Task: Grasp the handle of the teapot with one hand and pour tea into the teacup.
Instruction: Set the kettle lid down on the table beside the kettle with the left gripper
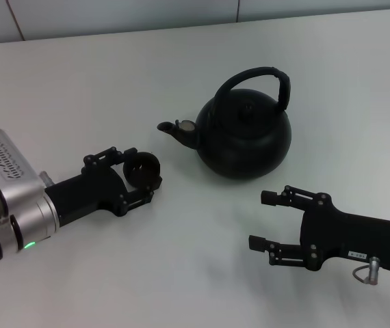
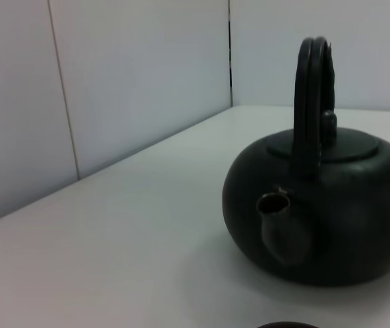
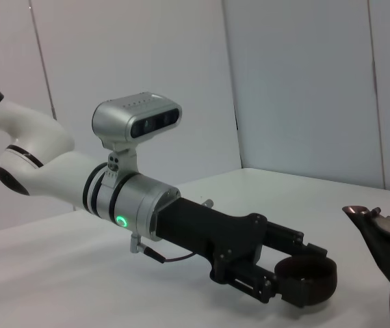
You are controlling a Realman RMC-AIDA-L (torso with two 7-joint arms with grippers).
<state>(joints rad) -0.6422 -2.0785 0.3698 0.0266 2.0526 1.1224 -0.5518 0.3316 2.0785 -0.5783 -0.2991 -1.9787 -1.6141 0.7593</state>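
The matte black teapot (image 1: 246,133) stands upright on the white table (image 1: 181,273), its spout (image 1: 178,130) pointing to my left. Its arched black handle (image 1: 256,78) loops over the lid and nothing holds it. My left gripper (image 1: 140,171) is shut on the tiny black teacup (image 1: 144,171), just left of the spout and a little below it. The right wrist view shows the cup (image 3: 308,280) clamped between the left fingers. My right gripper (image 1: 267,219) is open and empty, in front of the teapot. The left wrist view shows the teapot (image 2: 325,212) close by.
A pale wall (image 1: 181,14) runs along the table's far edge. Bare table surface lies between the two arms.
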